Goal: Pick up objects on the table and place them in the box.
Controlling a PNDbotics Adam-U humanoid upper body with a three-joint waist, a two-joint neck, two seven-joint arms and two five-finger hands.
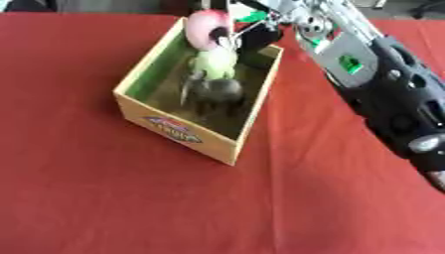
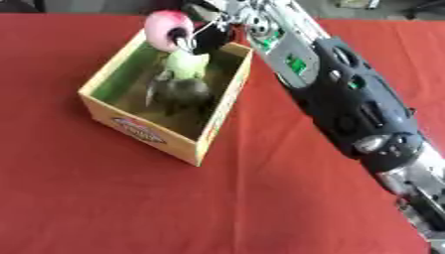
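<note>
Left eye view: right hand (image 1: 233, 35), fingers curled on a pink object (image 1: 207, 22), holds it over the box (image 1: 193, 136), which already contains a dark object (image 1: 215, 92) and a green object (image 1: 214, 62); release remains.

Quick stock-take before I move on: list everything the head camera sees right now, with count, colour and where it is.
box: one, yellow cardboard with a printed label on its near wall, open top, on the tablecloth left of centre.
pink object: one, pink and rounded, above the box's far end, at the right hand's fingertips.
light green object: one, pale green, inside the box toward its far end.
dark grey object: one, dark grey, inside the box at its middle; shape unclear.
tablecloth: one, red, covering the whole table.
right hand: one, black with silver parts, over the box's far end; whether it grips the pink object is unclear.
right arm: one, black and silver, entering from the right.
</note>
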